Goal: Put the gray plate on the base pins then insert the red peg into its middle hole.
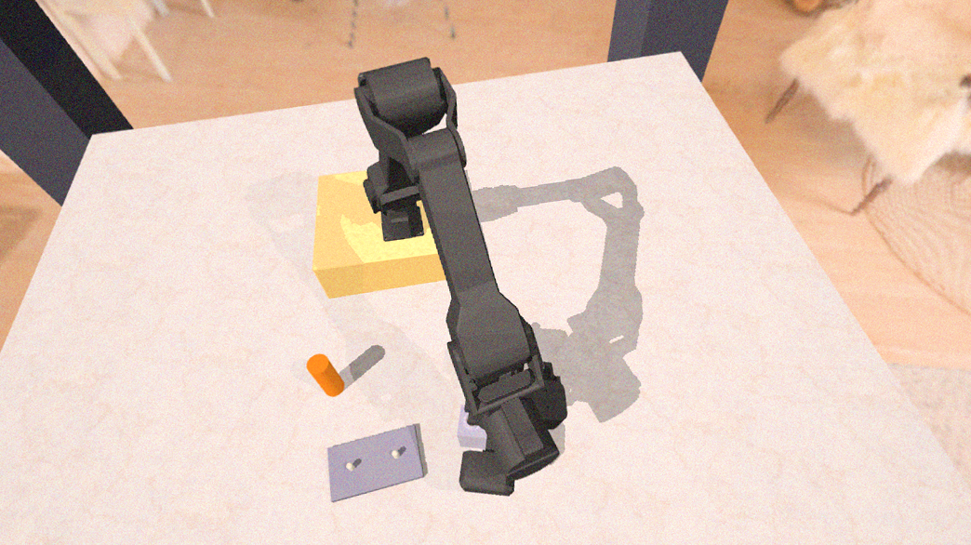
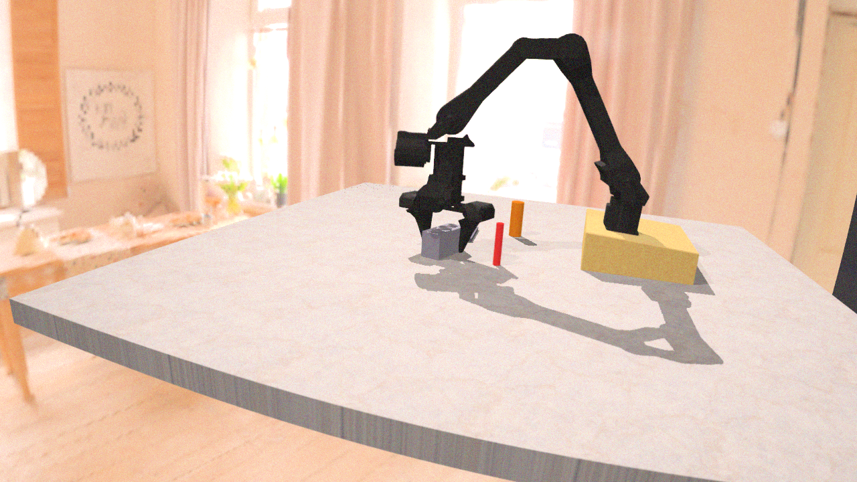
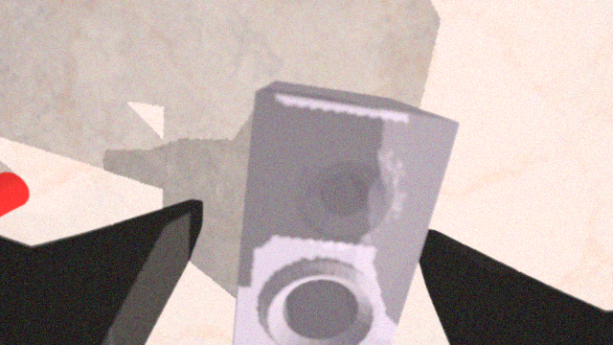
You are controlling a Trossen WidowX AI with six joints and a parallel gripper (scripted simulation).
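Observation:
The gray plate (image 1: 471, 439) (image 2: 434, 246) (image 3: 287, 139), a block with holes in its top, stands on the table beside the base, largely hidden by the arm in the top view. My gripper (image 2: 444, 241) (image 3: 313, 227) is open and low around it, one finger on each side. In the wrist view a gap shows at the left finger, while the right finger's tip is at the plate's edge; contact there is unclear. The base (image 1: 375, 475) lies flat with its two pins up and nothing on them. The red peg (image 2: 497, 244) (image 3: 11, 193) stands upright near the gripper, hidden in the top view.
An orange cylinder (image 1: 325, 375) (image 2: 515, 219) stands upright behind the base, toward the arm's mount. A yellow block (image 1: 381, 276) (image 2: 635, 258) carries the arm's foot. The red peg stands just outside one finger.

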